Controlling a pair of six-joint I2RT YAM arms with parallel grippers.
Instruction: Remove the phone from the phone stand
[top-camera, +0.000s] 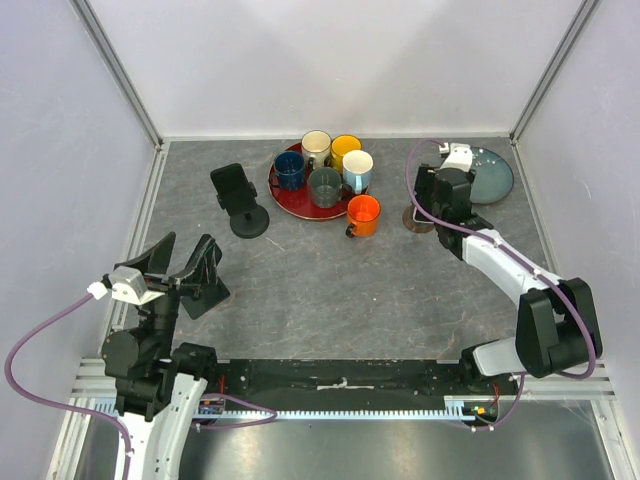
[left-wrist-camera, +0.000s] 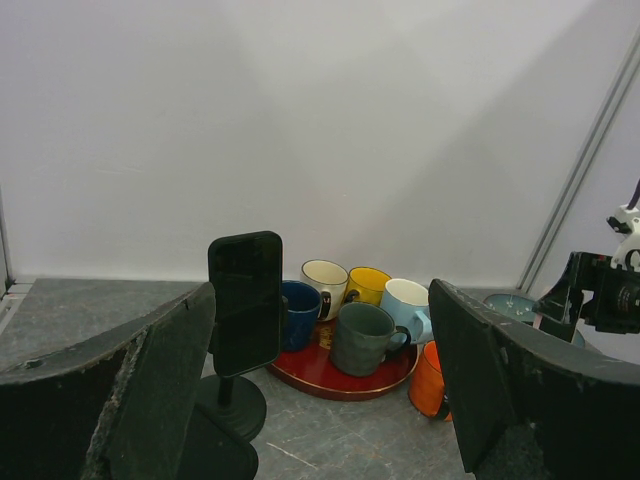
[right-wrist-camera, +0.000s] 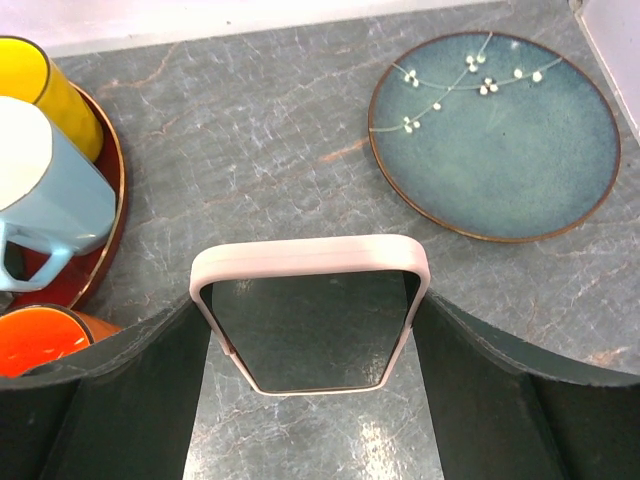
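A phone in a pink case (right-wrist-camera: 310, 300) stands upright between my right gripper's fingers (right-wrist-camera: 480, 390), which press on both of its side edges. My right gripper (right-wrist-camera: 310, 325) is shut on it. In the top view that gripper (top-camera: 440, 195) hangs over a round brown stand base (top-camera: 415, 221); the stand is hidden in the right wrist view. A second, black phone (top-camera: 233, 184) sits on a black stand (top-camera: 249, 222) at the left, also in the left wrist view (left-wrist-camera: 245, 300). My left gripper (top-camera: 185, 252) is open and empty, well short of it (left-wrist-camera: 322, 335).
A red tray (top-camera: 285, 198) with several mugs stands at the back centre. An orange mug (top-camera: 363, 214) stands beside it on the table. A blue plate (top-camera: 494, 176) lies at the back right, just behind the right gripper. Walls enclose the table.
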